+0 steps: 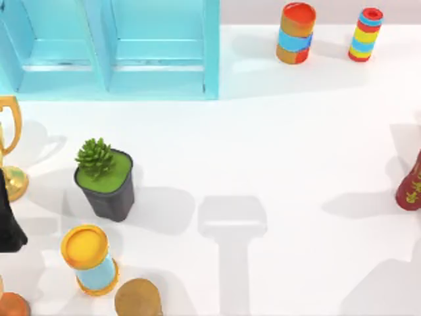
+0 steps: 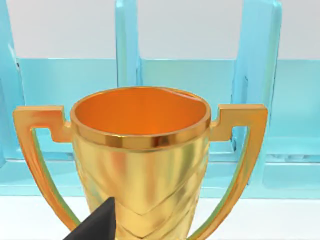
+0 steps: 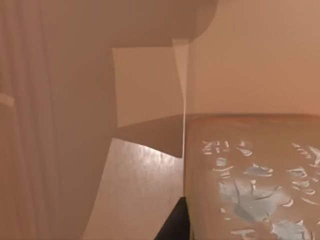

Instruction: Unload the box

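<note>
Top view: the left gripper [image 1: 8,217] shows as a dark shape at the bench's [image 1: 276,164] left edge, just beside the gold trophy [image 1: 10,148], which stands upright there. The turquoise box [image 1: 112,49] sits at the far left, its compartments open. A potted succulent [image 1: 105,178] stands near the trophy, and a yellow-topped can [image 1: 89,258] lies nearer the front.

Left wrist view: the trophy [image 2: 140,165] looms close and upright before the box [image 2: 200,85]; one dark finger [image 2: 97,225] pokes in low against its cup. Whether the fingers grip it, I cannot tell.

Right wrist view: a tan surface, close up; the right fingers' state I cannot tell.
</note>
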